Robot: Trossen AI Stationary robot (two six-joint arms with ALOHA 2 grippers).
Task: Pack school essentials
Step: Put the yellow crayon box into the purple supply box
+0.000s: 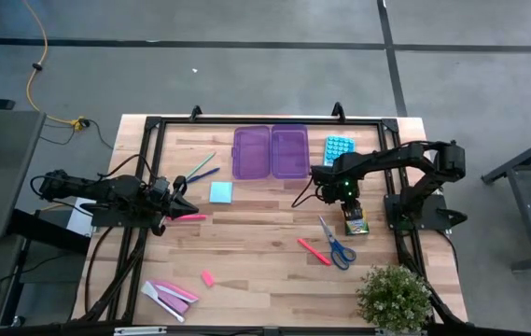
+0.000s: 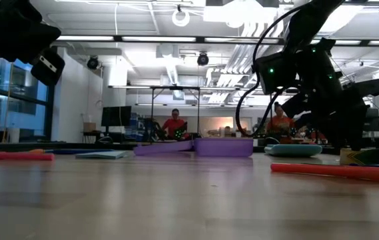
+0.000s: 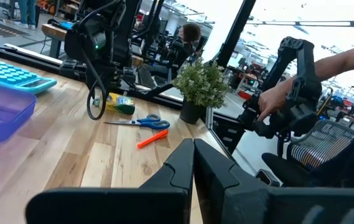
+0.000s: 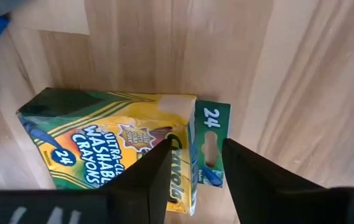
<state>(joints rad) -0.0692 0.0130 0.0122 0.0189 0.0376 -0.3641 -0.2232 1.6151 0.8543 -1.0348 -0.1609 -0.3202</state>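
Observation:
The yellow crayon box (image 1: pixel 356 222) lies flat on the table by the right edge. My right gripper (image 1: pixel 349 201) hangs over it, pointing down and open. In the right wrist view its fingers (image 4: pixel 192 177) stand over the crayon box (image 4: pixel 108 146) at the end with the green hang tab (image 4: pixel 211 146). My left gripper (image 1: pixel 187 206) is shut and raised near the left edge, beside a pink marker (image 1: pixel 193 217) lying on the table. Its fingers (image 3: pixel 193 163) show closed together and hold nothing. The open purple case (image 1: pixel 271 151) sits at the far side.
Blue-handled scissors (image 1: pixel 340 248) and a second marker (image 1: pixel 314 251) lie near the crayon box. A light-blue notepad (image 1: pixel 220 192), pencils (image 1: pixel 202 170), a pink eraser (image 1: pixel 207 277), pink-and-white pieces (image 1: pixel 167 295), a calculator (image 1: pixel 337 149) and a potted plant (image 1: pixel 394 297) are spread around.

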